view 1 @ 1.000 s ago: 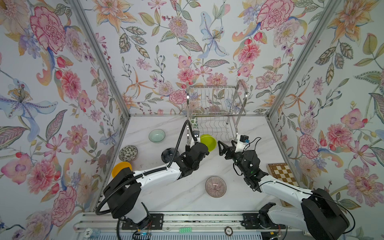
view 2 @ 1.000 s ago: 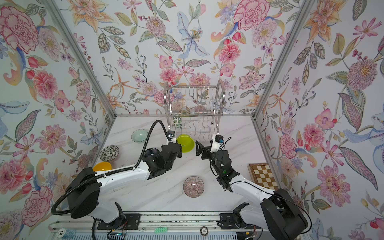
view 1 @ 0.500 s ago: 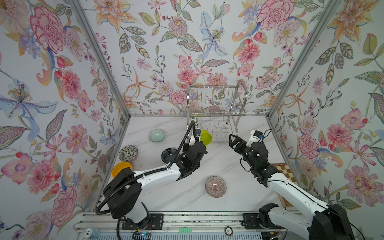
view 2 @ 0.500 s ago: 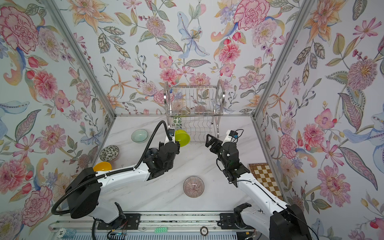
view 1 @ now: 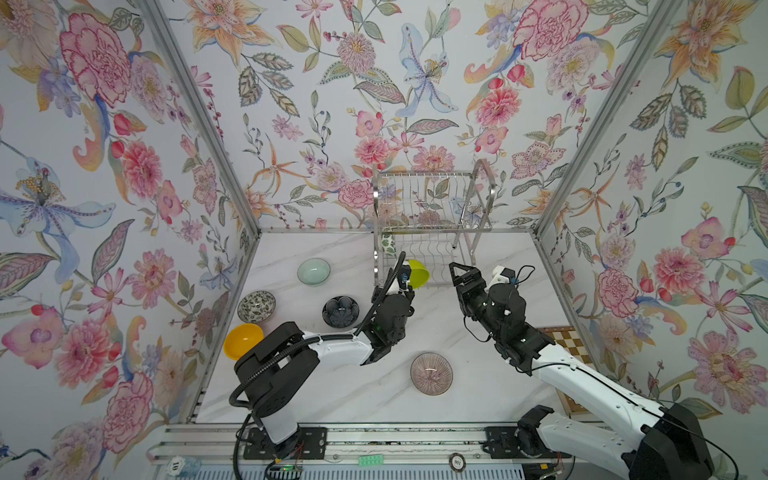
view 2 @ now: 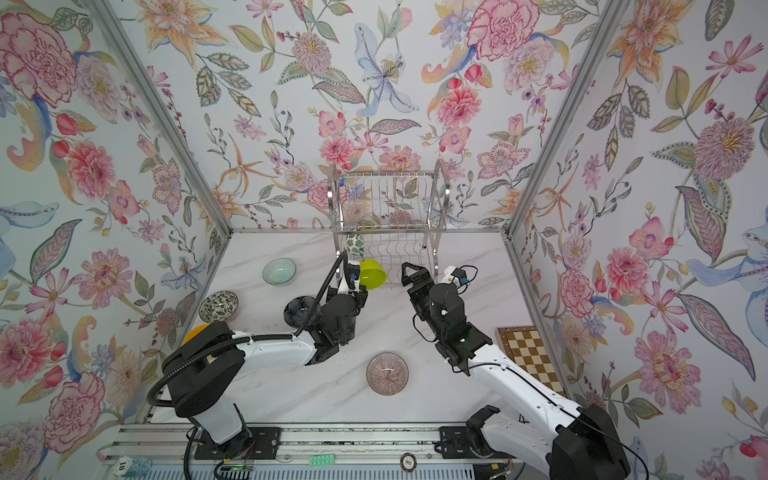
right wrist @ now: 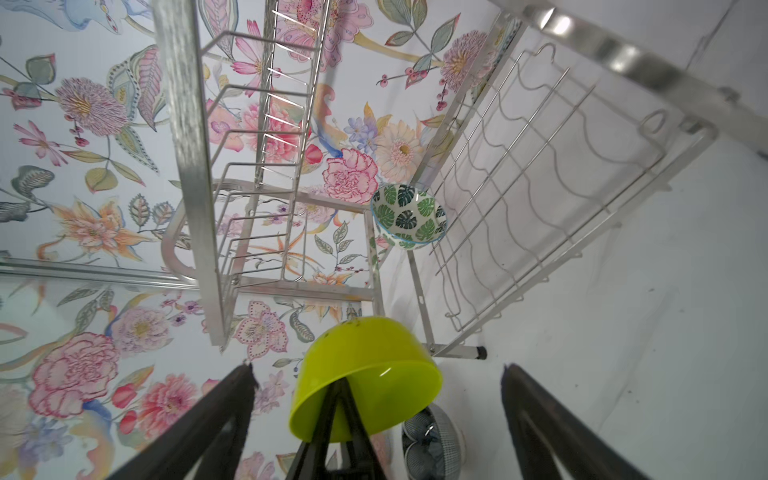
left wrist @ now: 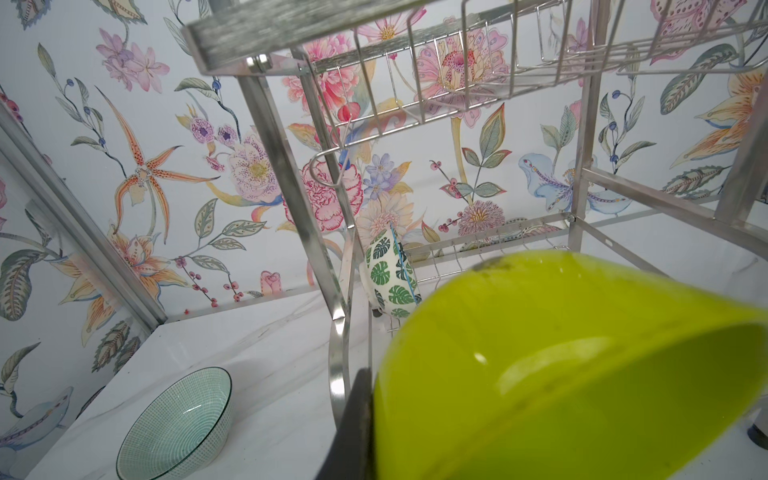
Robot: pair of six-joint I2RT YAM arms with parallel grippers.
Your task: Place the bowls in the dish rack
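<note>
Left gripper: closed narrow on the rim of the lime green smooth round bowl, which it carries clear of the white marble tabletop.
Lime bowl position: tipped on its side at the front left corner of the two-tier silver wire dish rack, just beside the front left upright and not yet seated in the lower tier.
Right gripper: jaws wide apart and holding nothing, near the lime bowl and facing the rack front.
Already racked: 1 white round bowl with green leaf print, standing on edge at the left end of the lower tier.
Waiting on the table: 5 bowls, namely pale celadon bowl, black-white speckled bowl, dark navy flower bowl, orange-yellow bowl and pink radial-striped bowl.
Risk 1: the grip is a thin pinch on 1 spot of a slick rim, so the bowl may swing or slip out on any bump.
Risk 2: the bowl could clip the upright or the front rail on the way in, since it sits so close to them.
Risk 3: pushing too far left may topple the leaf-print bowl.
Risk 4: the upper tier overhangs, leaving little room to lift.
Risk 5: the 2 arms are close and could collide.
Risk 6: released before it settles between the wires, the bowl may roll back out.
</note>
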